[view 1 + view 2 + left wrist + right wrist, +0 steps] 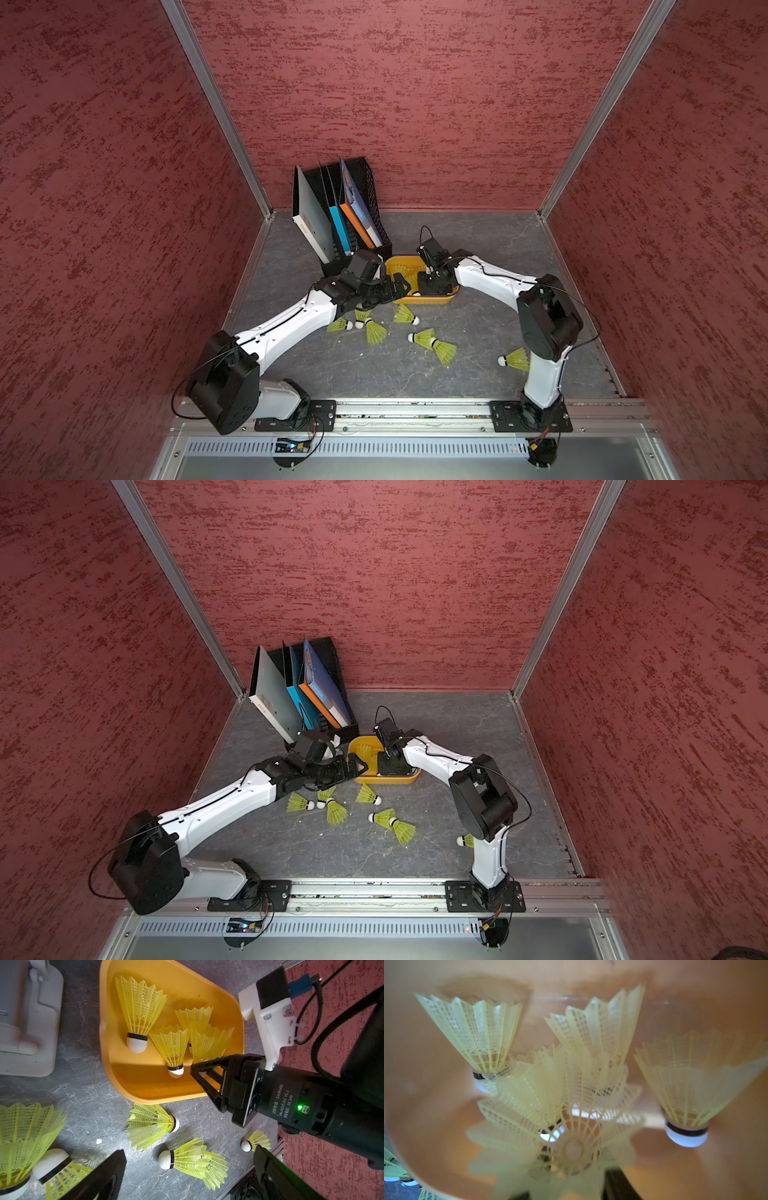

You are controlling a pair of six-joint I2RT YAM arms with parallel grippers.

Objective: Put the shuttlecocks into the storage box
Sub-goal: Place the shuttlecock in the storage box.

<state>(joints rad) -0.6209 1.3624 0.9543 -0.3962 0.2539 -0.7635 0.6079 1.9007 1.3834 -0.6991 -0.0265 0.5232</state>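
Observation:
The orange-yellow storage box (pixel 432 300) (pixel 145 1088) sits in front of the file rack and holds several neon shuttlecocks (pixel 139 1014) lying on their sides. My right gripper (pixel 428 286) (pixel 571 1180) reaches down inside it. A blurred shuttlecock (pixel 573 1147) sits between its fingers, skirt towards the camera; whether the fingers still press it does not show. My left gripper (pixel 397 291) (pixel 190 1150) hangs wide open just before the box's left front corner, holding nothing. Several more shuttlecocks (pixel 424 337) (pixel 187 1161) lie on the grey floor in front of the box.
A black mesh file rack (pixel 345 216) with books stands behind the box on the left. A grey-white device (pixel 27 1022) lies beside the box. One shuttlecock (pixel 514 360) lies by the right arm's base. Red walls enclose three sides; an aluminium rail (pixel 415 409) runs along the front.

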